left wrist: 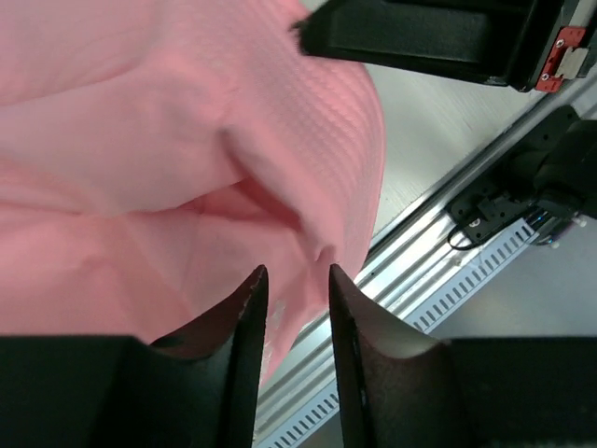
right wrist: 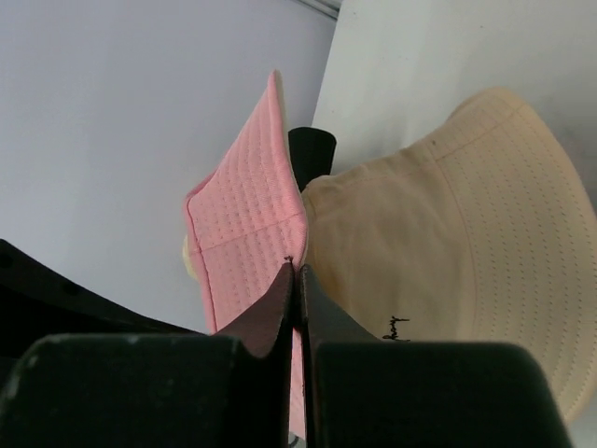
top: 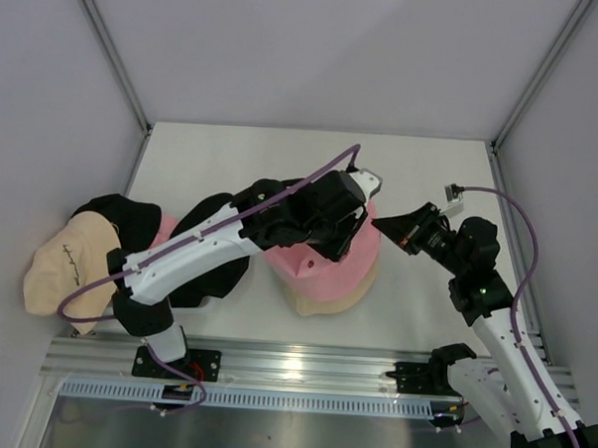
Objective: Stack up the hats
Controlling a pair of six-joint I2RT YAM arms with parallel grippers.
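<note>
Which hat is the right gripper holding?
The pink hat in the middle, on a cream hat: the right gripper has its jaws shut on its brim. The left hats lie apart from it.

White table (top: 232, 162) w/ grey walls (top: 317, 46) on 3 sides; alu corner posts back-left (top: 110, 52) & back-right (top: 542, 71); alu rail (top: 303, 361) along near edge; slotted white cable duct (top: 301, 398) just in front of it.

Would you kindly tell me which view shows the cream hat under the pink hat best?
Right wrist view: the cream hat fills much of the frame, perforated brim and dark script plain, beside the pink hat. Top external shows only its rim below the pink hat. Left wrist shows only pink fabric.
</note>
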